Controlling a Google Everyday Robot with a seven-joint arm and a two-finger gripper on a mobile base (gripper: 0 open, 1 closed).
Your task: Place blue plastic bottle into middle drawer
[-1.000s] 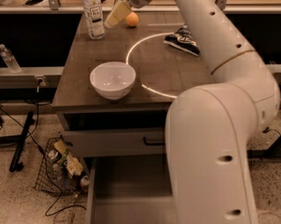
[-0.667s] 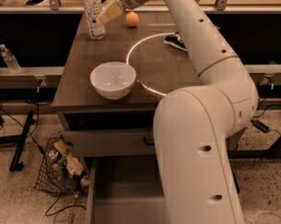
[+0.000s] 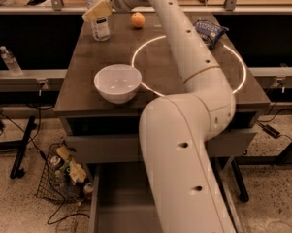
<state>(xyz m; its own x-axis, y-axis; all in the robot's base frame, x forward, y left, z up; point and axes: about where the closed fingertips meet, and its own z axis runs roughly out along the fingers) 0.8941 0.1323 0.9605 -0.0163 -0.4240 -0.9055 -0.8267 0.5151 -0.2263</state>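
The blue plastic bottle [image 3: 100,19] stands upright at the far left corner of the dark table [image 3: 82,76], clear with a white cap and a dark-and-white label. My gripper [image 3: 98,9] is at the bottle's upper body, reaching in from the right and overlapping it. The middle drawer [image 3: 117,200] is pulled out below the table front, a grey tray with a bare floor. My arm hides its right part.
A white bowl [image 3: 117,83] sits at the table's front left. An orange [image 3: 137,20] and a blue snack bag [image 3: 209,31] lie at the back. A small clear bottle [image 3: 9,61] stands on the left ledge. A wire basket of rubbish [image 3: 63,174] and cables are on the floor at left.
My gripper has moved left from beside the orange to the bottle. The arm swung left with it, uncovering the snack bag.
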